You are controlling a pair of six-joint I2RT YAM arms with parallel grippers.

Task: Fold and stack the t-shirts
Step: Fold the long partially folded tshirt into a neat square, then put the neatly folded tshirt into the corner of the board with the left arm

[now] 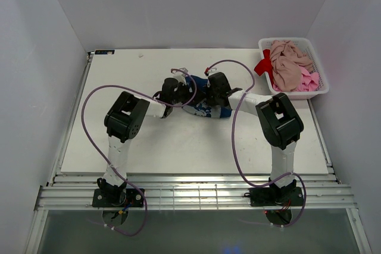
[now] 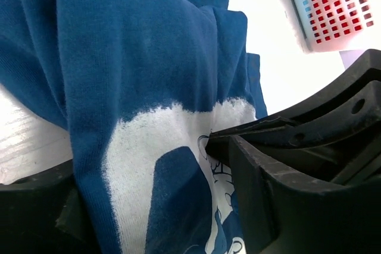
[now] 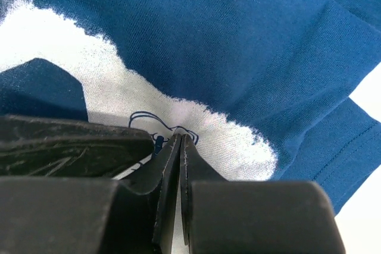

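Observation:
The navy blue t-shirt (image 1: 202, 110) with a white printed graphic lies bunched at mid-table between both grippers. My left gripper (image 1: 176, 90) is open, its jaws either side of a fold of the shirt (image 2: 137, 57) in the left wrist view (image 2: 152, 171). My right gripper (image 1: 213, 90) is shut, its fingertips (image 3: 180, 138) pinching the shirt (image 3: 238, 40) at the white graphic. The dusty pink-beige t-shirt (image 1: 286, 63), the bright pink one (image 1: 306, 81) and the red one (image 1: 264, 66) lie crumpled in the basket.
The white slotted basket (image 1: 326, 87) stands at the back right corner of the white table top (image 1: 178, 147), and also shows in the left wrist view (image 2: 333, 4). White walls close in the left, back and right. Purple cables loop off both arms.

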